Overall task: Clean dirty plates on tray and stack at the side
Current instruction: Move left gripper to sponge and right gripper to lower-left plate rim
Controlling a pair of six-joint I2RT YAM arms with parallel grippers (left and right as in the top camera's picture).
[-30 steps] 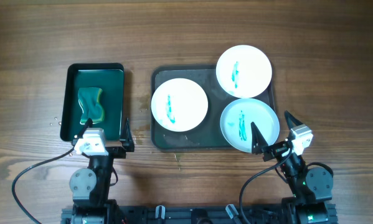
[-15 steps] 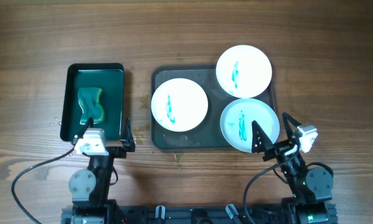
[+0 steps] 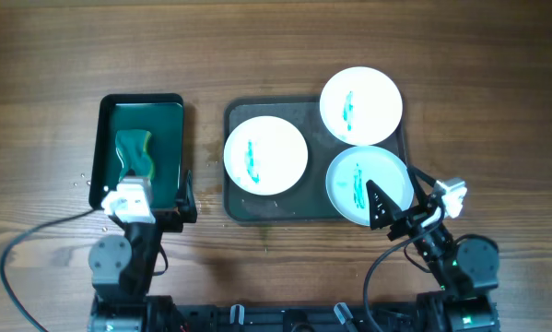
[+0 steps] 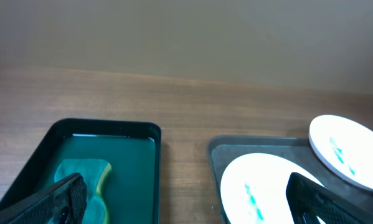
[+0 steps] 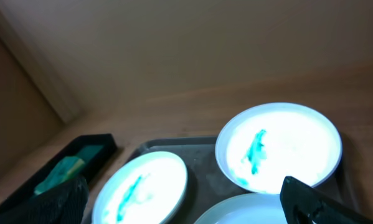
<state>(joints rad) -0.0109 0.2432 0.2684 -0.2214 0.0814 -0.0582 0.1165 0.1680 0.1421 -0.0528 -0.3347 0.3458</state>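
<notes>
Three white plates lie on the dark grey tray (image 3: 305, 116), each with a teal smear: one at the left (image 3: 265, 155), one at the back right (image 3: 360, 105) overhanging the rim, and a bluish one at the front right (image 3: 357, 174). My right gripper (image 3: 391, 181) is open and empty, over the bluish plate's near right edge. My left gripper (image 3: 156, 187) is open and empty at the near end of the small green tray (image 3: 165, 124). The right wrist view shows the back plate (image 5: 276, 143), left plate (image 5: 142, 186) and bluish plate (image 5: 248, 211).
A teal-and-yellow sponge (image 3: 135, 155) lies in the small green tray, left of the grey tray. It also shows in the left wrist view (image 4: 86, 174) with the left plate (image 4: 261, 186). Bare wooden table surrounds both trays.
My right gripper has turned slightly, still over the bluish plate's edge. My left arm has shifted slightly left and forward.
</notes>
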